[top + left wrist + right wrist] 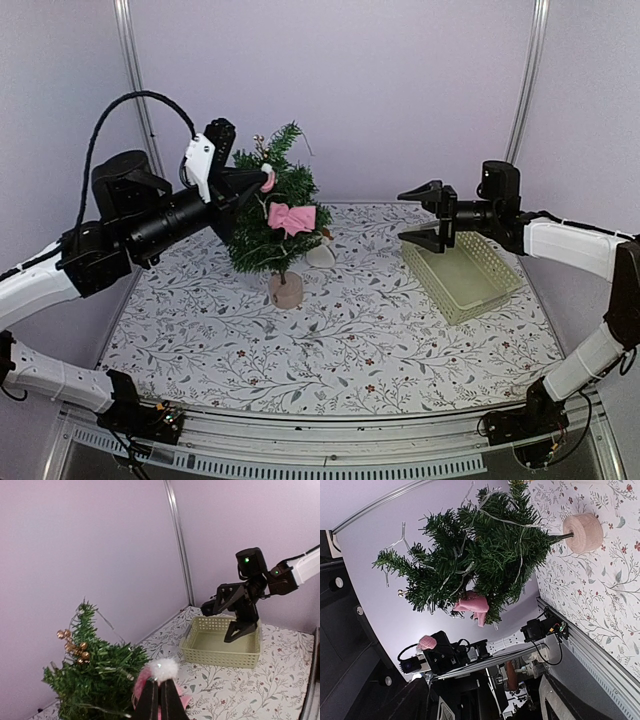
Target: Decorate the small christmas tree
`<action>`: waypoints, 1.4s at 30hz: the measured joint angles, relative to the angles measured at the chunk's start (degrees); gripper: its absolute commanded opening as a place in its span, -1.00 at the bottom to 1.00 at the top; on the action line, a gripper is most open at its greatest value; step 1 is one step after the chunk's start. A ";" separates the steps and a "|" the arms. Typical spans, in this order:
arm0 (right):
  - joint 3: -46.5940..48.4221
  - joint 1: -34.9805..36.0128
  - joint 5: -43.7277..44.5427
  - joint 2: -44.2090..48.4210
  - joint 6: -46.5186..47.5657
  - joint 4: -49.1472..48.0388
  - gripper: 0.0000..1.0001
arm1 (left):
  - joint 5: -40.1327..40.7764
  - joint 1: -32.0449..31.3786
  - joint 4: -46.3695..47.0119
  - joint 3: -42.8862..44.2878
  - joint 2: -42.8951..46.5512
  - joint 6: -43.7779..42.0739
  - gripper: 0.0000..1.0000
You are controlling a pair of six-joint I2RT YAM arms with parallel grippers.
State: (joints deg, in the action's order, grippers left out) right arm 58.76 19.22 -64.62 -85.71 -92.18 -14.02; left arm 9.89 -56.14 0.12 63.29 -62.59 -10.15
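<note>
The patterned desk [350,340] carries the small christmas tree [270,225] left of its middle, upright on its pale round base [285,290]. A pink bow [291,218] already sits on the tree's right-hand branches, and gold berries [75,647] cluster near its tip.

My left claw [258,183] is pressed in at the tree's upper left, jaws fully closed on a pink ornament with a white fluffy end [161,670]. I read this as the hanging step: the piece is at the branches but not yet let go.

Well to the tree's right, my right claw [401,218] hovers above the near corner of the pale basket [220,657], jaws spread wide with nothing between them.

Next I need to nudge the left claw deeper so the needles catch the ornament, then open gently and back out without dragging the light tree over. I cannot tell from here whether the piece has a loop or clip.
</note>
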 measured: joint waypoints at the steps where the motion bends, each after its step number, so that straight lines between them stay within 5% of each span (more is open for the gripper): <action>1: 0.13 -0.02 -0.02 -0.22 0.20 0.00 0.66 | 0.04 1.14 -0.66 -0.72 1.64 1.40 -1.00; 13: 1.29 -0.17 -0.02 -1.05 2.56 0.13 0.78 | 0.85 11.76 -8.94 -8.74 11.23 13.57 -1.00; 27: 1.27 -0.98 0.00 -1.05 4.17 1.11 0.79 | -7.21 23.54 -9.35 -8.96 4.42 23.39 -1.00; 42: 0.66 -1.79 0.00 -0.94 4.59 1.16 0.79 | -16.72 26.23 -7.76 -6.01 -2.99 26.93 -1.00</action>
State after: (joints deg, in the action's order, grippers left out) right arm 59.42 17.43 -64.62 -86.65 -87.59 -12.86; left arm -6.83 -29.91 -7.64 57.28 -65.58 16.78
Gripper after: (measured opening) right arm 0.895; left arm 0.009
